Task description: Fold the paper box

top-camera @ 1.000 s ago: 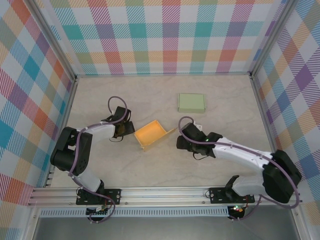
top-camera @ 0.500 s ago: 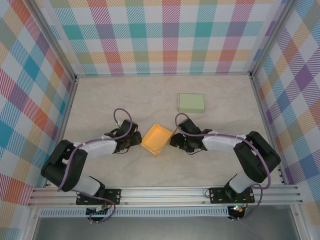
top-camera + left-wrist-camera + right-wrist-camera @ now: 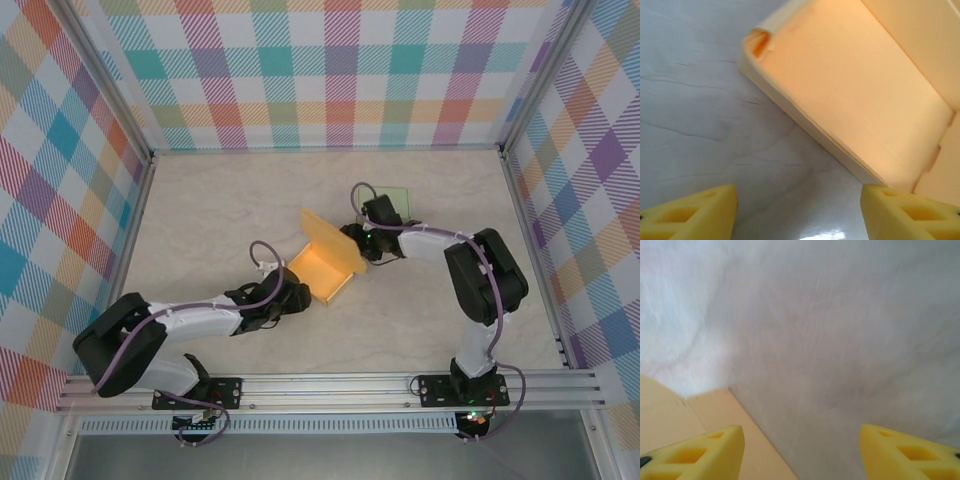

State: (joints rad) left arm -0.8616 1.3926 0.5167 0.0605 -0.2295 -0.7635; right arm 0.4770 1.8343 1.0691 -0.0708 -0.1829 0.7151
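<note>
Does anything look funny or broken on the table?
Nothing looks broken. The orange paper box sits crooked on the table, and one big flap sticks up beside the right gripper. A small corner tab looks a bit curled.

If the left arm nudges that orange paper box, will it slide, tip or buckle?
It would probably slide easily: the orange paper box sits flat on the smooth table. Its thin walls would likely buckle if squeezed. The raised flap looks floppy.
</note>
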